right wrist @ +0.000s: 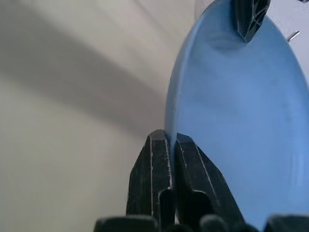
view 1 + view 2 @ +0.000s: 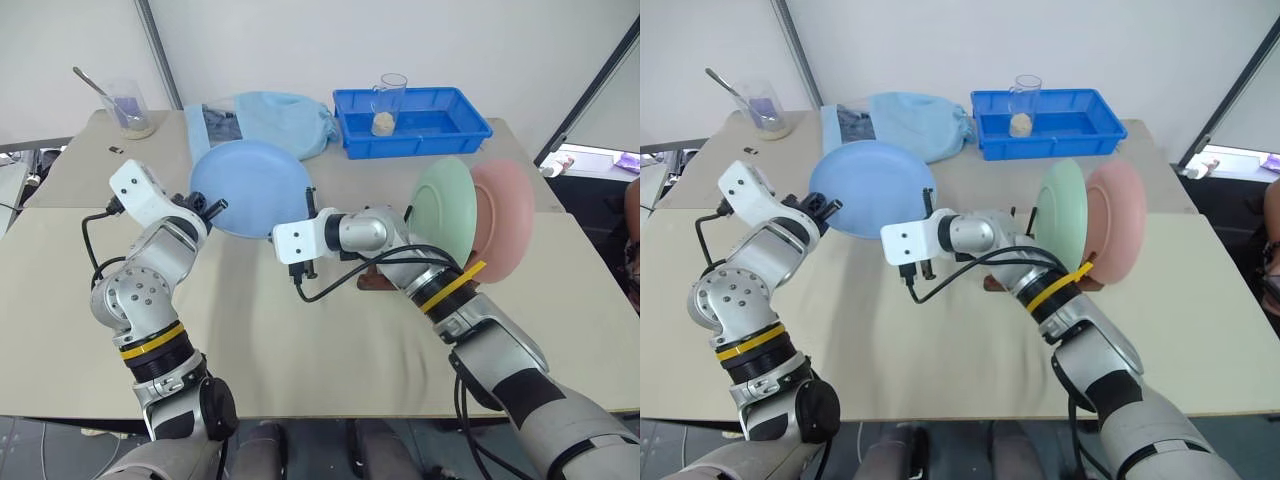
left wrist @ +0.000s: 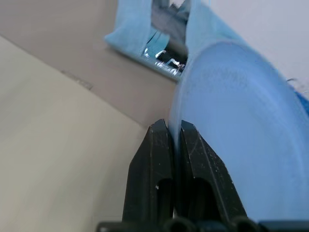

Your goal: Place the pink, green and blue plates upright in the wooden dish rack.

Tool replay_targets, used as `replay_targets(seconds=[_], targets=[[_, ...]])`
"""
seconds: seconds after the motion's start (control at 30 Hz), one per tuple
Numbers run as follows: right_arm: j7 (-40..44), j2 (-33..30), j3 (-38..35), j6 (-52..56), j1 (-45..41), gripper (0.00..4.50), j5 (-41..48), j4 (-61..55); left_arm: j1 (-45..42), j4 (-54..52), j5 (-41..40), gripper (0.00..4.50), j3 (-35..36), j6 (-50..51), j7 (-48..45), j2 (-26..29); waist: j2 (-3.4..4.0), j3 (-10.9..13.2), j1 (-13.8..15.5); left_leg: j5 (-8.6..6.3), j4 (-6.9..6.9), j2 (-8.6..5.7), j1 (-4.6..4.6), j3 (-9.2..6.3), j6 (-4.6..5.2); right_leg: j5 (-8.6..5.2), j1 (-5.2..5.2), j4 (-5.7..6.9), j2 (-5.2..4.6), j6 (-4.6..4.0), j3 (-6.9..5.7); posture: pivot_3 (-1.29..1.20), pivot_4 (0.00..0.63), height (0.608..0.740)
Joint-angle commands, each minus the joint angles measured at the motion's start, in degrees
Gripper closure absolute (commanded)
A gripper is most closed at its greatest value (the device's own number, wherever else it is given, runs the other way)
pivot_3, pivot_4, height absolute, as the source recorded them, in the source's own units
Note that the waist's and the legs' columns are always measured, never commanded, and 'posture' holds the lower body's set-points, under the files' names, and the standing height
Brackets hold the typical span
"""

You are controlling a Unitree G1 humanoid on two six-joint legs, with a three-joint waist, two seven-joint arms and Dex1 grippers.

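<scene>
Green plate (image 2: 444, 208) and pink plate (image 2: 503, 220) already upright in wooden dish rack (image 2: 377, 281), beyond right claw (image 2: 308, 199). Blue plate (image 2: 250, 187) left, pinched between left claw (image 2: 211, 206) and right claw.

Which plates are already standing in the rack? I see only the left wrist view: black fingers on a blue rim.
Observer: The green plate and the pink plate stand upright side by side in the wooden dish rack.
Operator: Is the blue plate held only by the left end effector?
Observer: No. The right end effector is also shut on the rim of the blue plate, on the side opposite the left end effector.
Operator: Does the blue plate rest on the table?
Observer: It appears lifted above the table, held between both arms.
</scene>
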Motion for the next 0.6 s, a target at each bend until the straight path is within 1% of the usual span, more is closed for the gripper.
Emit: replay_targets(seconds=[0.03, 0.13, 0.23, 0.27, 0.3, 0.33, 0.37, 0.43, 0.47, 0.53, 0.6], targets=[[-3.2, 0.2, -3.0, -1.6, -1.9, 4.50, -0.2, 0.4, -0.4, -1.8, -3.3, 4.14, 1.3, 3.9, -1.0, 2.7, 0.00, 0.0, -0.2, 0.01, 0.00, 0.00, 0.00, 0.00, -0.01, 0.00, 0.00, 0.01, 0.00, 0.00, -0.01, 0.00, 0.150, 0.737], [-3.5, 0.0, -2.8, -2.9, -1.9, 4.50, -0.9, 1.1, -1.4, -1.4, -5.9, 2.99, 2.9, 7.2, -1.8, 5.6, -0.02, 0.0, -0.6, 0.02, 0.00, -0.02, 0.01, -0.03, -0.03, 0.00, 0.00, 0.05, -0.01, 0.00, -0.01, 0.00, 0.150, 0.737], [-3.7, -0.4, -2.3, -4.1, -1.8, 4.50, -1.7, 1.6, -3.4, -0.6, -10.7, 1.56, 6.7, 13.2, -2.2, 10.0, -0.04, 0.0, -1.0, 0.03, 0.01, -0.01, 0.00, -0.07, -0.05, 0.02, 0.00, 0.05, -0.01, 0.02, -0.01, 0.00, 0.150, 0.737], [-3.9, -0.6, -2.2, -4.4, -1.7, 4.50, -2.0, 1.8, -4.2, -0.1, -13.2, 1.13, 8.4, 15.9, -2.7, 11.8, -0.04, 0.0, -1.1, 0.03, 0.01, -0.01, 0.00, -0.08, -0.05, 0.02, 0.00, 0.05, 0.00, 0.02, -0.01, 0.00, 0.150, 0.737], [-4.1, -0.8, -2.2, -4.6, -1.7, 4.50, -2.2, 2.0, -4.7, 0.4, -14.9, 0.61, 9.5, 18.3, -3.7, 14.0, -0.05, 0.0, -1.2, 0.03, 0.01, -0.01, 0.00, -0.10, -0.05, 0.01, 0.00, 0.06, 0.00, 0.02, -0.02, 0.00, 0.150, 0.737], [-4.3, -0.9, -2.2, -4.8, -1.7, 4.50, -2.4, 2.4, -4.4, 1.2, -16.7, 0.13, 9.9, 20.6, -6.9, 17.6, -0.07, 0.0, -1.4, 0.03, 0.01, -0.01, 0.00, -0.12, -0.05, 0.01, -0.01, 0.07, 0.00, 0.02, -0.03, 0.00, 0.150, 0.737], [-4.6, -0.9, -2.2, -4.9, -1.7, 4.50, -2.6, 2.7, -4.0, 2.0, -18.1, 0.05, 10.1, 22.1, -10.0, 21.0, -0.07, 0.0, -1.7, 0.03, 0.00, 0.00, 0.01, -0.11, -0.05, 0.01, -0.03, 0.08, 0.02, 0.02, -0.03, 0.00, 0.150, 0.737], [-5.2, -0.8, -3.0, -4.7, -1.7, 4.50, -2.1, 3.1, -0.4, 1.5, -17.6, 0.05, 5.7, 18.5, -25.0, 32.5, -0.14, 0.1, -2.4, 0.05, -0.08, -0.01, 0.04, -0.12, -0.09, 0.01, -0.07, 0.17, 0.02, 0.02, -0.03, 0.00, 0.150, 0.737], [-5.4, -0.3, -4.1, -4.1, -1.6, 4.50, -0.8, 2.8, 0.6, 2.1, -17.3, 0.05, 4.8, 16.2, -31.3, 37.2, -0.17, 0.1, -2.7, 0.10, -0.16, -0.01, 0.05, -0.12, -0.17, 0.01, -0.08, 0.15, 0.03, 0.02, -0.03, 0.00, 0.150, 0.737], [-4.7, 1.2, -6.8, -1.8, -1.3, 4.50, 3.0, 1.2, 3.1, 3.3, -15.7, 0.05, 3.2, 9.8, -43.8, 44.6, -0.19, 0.1, -2.8, 0.21, -0.38, -0.02, 0.04, -0.12, -0.46, -0.02, -0.18, 0.14, 0.03, -0.03, -0.05, 0.00, 0.150, 0.737], [-3.3, 3.0, -10.2, 2.3, -0.7, 4.50, 8.0, -1.7, 6.5, 3.9, -13.9, 0.05, 2.0, 4.0, -54.3, 49.3, -0.18, 0.1, -2.7, 0.25, -0.51, -0.01, 0.07, -0.11, -0.55, -0.05, -0.18, 0.08, 0.02, -0.09, -0.08, 0.00, 0.150, 0.737]])
